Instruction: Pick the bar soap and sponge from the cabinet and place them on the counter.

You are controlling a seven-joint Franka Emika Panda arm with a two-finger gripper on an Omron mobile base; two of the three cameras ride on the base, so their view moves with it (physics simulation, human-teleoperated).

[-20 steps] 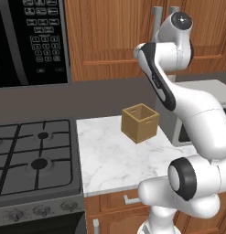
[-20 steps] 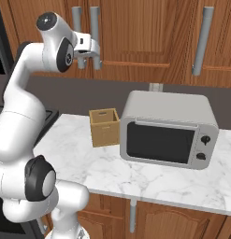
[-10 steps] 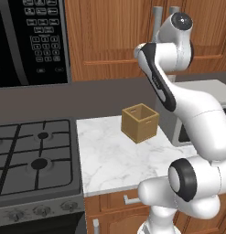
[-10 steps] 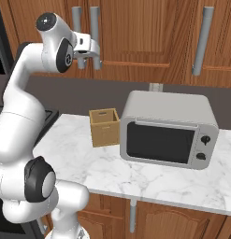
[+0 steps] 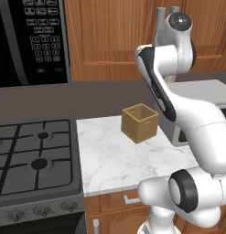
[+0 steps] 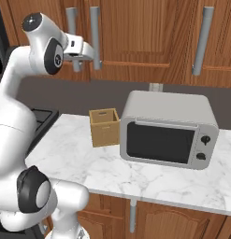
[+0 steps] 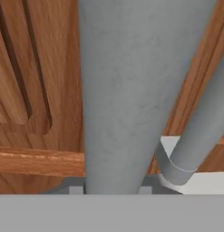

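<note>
While left cabinet (image 6: 135, 37) door sits slightly open, gripper (image 6: 75, 63) is clamped on left grey handle (image 7: 118, 90); counter (image 5: 110, 155) near edge bare.

Seen from behind and left of the arm: white arm (image 5: 178, 114) rising from lower right, bent high, upper joint up against the cabinet (image 5: 114, 41) doors. Tool itself hidden behind the arm's head, up by a grey bar handle (image 5: 160, 18) on the reddish-brown door. Well below the tool, white marble tabletop (image 5: 114, 160) with an open wooden box (image 5: 140, 122) standing upright, set at an angle. Just beside the box, partly behind the arm, a grey microwave (image 5: 201, 91) on the same slab. Far off to the left, black gas stovetop (image 5: 32, 155) butting against the tabletop, with a black oven panel (image 5: 32, 41) above it.
</note>
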